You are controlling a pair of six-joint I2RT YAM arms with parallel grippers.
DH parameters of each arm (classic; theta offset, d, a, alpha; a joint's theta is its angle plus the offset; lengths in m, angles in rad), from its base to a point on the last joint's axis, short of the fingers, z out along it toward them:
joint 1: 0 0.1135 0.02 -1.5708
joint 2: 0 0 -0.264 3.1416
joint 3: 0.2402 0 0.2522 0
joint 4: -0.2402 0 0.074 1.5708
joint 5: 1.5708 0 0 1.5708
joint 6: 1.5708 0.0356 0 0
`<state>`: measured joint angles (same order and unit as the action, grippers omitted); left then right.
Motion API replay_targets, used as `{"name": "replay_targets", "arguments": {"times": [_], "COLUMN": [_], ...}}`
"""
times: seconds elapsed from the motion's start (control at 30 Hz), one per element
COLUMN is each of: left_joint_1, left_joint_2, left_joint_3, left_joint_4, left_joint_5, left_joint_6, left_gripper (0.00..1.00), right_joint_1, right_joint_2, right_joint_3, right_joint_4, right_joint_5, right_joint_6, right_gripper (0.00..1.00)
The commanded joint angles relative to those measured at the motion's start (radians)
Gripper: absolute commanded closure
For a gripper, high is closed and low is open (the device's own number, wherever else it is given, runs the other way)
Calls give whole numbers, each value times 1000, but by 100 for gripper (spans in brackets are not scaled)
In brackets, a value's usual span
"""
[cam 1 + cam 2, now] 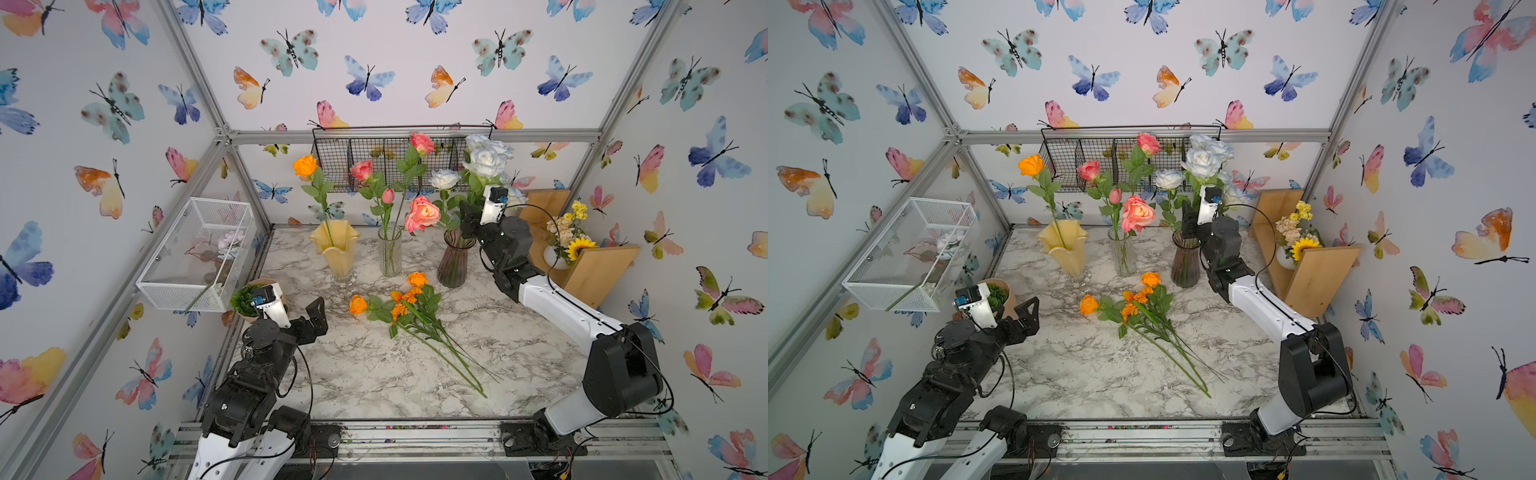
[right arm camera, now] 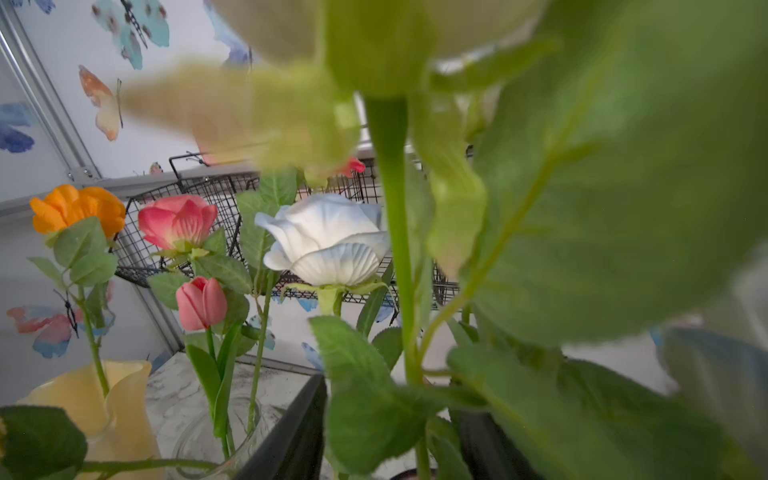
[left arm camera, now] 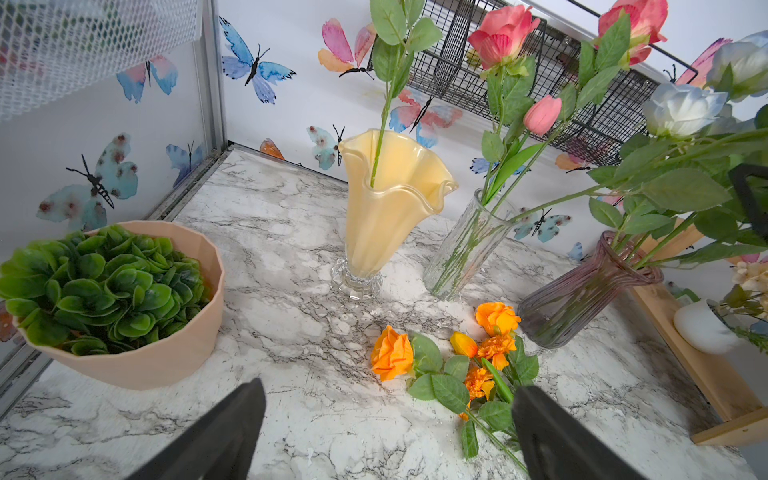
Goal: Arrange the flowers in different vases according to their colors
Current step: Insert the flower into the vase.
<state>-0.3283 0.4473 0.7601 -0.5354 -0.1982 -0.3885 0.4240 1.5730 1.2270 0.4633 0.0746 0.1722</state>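
Orange flowers [image 1: 415, 309] lie flat, blooms toward the vases [image 1: 455, 262].

- The left arm [image 1: 249, 374] rises from the near edge of the desk [image 1: 374, 374], well apart from the purple vase [image 1: 455, 262]. Its elbow is folded and its forearm is low.
- The left pincer [image 1: 312, 318] points toward that vase from a distance. It hangs well above the desk with its jaws spread wide, holding nothing.
- The right arm [image 1: 561, 307] stretches from the near corner toward the vase, and its white link slopes upward.
- The right wrist is turned upright just beside the vase.
- The right pincer [image 1: 467, 226] sits at the vase's rim with its fingers [image 2: 291, 432] parted. A flower stem [image 2: 399, 249] passes between them.
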Motion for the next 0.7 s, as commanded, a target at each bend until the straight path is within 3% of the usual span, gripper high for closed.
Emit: {"name": "replay_targets", "arguments": {"times": [0.0, 0.3, 0.5, 0.67], "left_joint_1": [3, 3, 3, 3], "left_joint_2": [4, 14, 98, 151], "left_joint_3": [-7, -8, 31, 19], "left_joint_4": [20, 23, -8, -3], "left_joint_5": [29, 36, 47, 131], "left_joint_6": [12, 10, -21, -168], "left_gripper": [1, 1, 1, 1], "right_joint_1": [-5, -5, -5, -5], "right_joint_2": [-24, -131, -238, -279], "right_joint_3": [66, 198, 207, 255], "right_joint_4": [-114, -343, -506, -810], "right_joint_5": [16, -12, 11, -45], "right_joint_6": [15, 88, 117, 152], "right_gripper": [35, 26, 23, 21]}}
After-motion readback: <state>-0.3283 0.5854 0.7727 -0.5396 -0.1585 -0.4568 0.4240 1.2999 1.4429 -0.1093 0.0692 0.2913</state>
